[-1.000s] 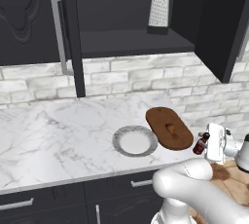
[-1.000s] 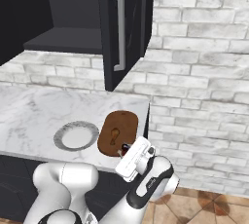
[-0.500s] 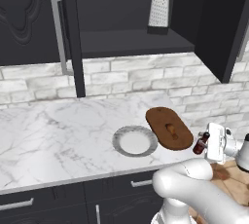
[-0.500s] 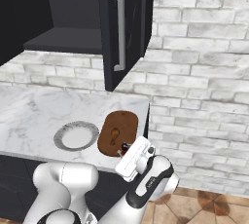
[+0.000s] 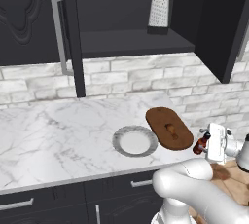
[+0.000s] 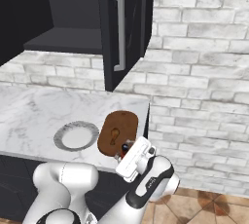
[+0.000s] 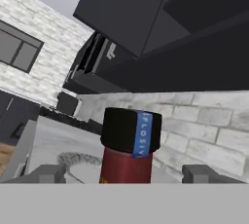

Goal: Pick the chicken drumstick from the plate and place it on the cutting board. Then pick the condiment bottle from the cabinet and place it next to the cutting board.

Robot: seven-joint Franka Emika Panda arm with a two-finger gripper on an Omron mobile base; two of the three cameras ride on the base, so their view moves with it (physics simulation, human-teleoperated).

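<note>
The slim dark-red, black-capped condiment bottle [image 7: 127,150] is flanked, untouched, by the wide-spread pincer [image 7: 127,173] beside the oval dark-brown wooden cutting board [image 5: 169,127].

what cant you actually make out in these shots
- Condiment bottle: in the hand view its base is hidden behind the gripper's grey body, so whether it stands on the counter is unclear; in the left base view the gripper partly covers it.
- Chicken drumstick on the cutting board: too small for detail.
- Box grater in the cabinet: its holes are blurred.
</note>
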